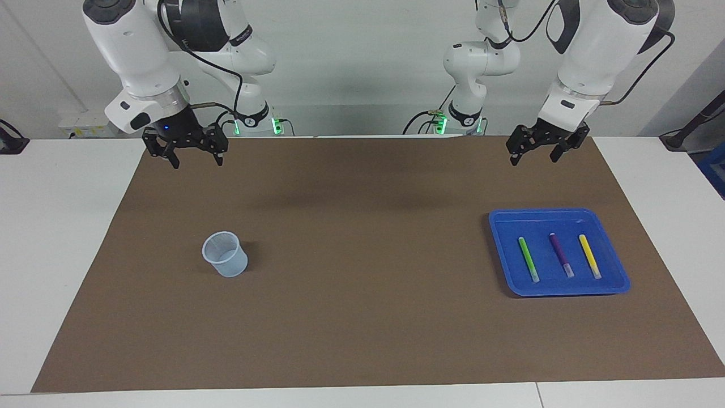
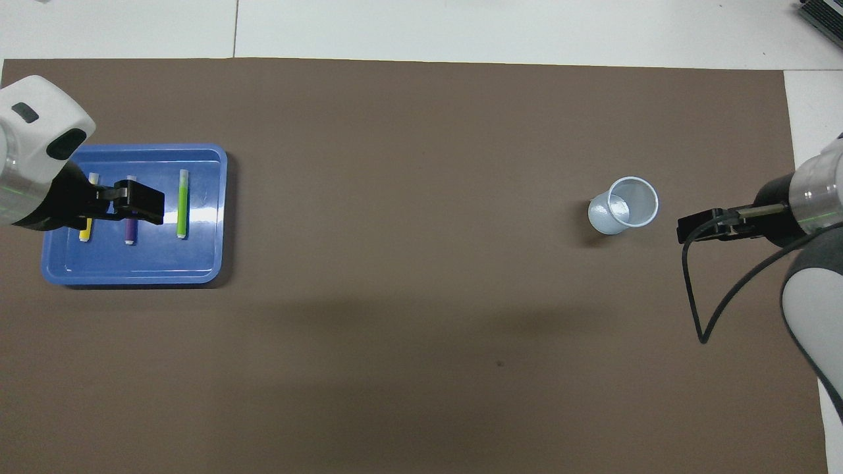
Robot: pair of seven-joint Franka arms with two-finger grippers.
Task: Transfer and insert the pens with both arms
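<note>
So the green pen (image 1: 529, 259), purple pen (image 1: 561, 255) and yellow pen (image 1: 589, 256) lie side by side in the blue tray (image 1: 504, 226) at the left arm's end. Left gripper (image 1: 540, 156) hangs wide and empty above the mat (image 1: 362, 317). Right gripper (image 1: 196, 161) waits, wide too. Cup (image 1: 225, 254) stands at its end.

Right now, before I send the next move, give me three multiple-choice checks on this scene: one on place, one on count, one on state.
1. The pens lie
A. in the blue tray
B. in the cup
C. on the mat

2. Pens in view:
A. two
B. three
C. four

3. The left end effector is
A. shut on a pen
B. open, holding nothing
C. inside the cup

Key: 1 A, green pen, purple pen and yellow pen lie side by side there; 2 B, one of each colour; 3 B, it hangs open in the air.
</note>
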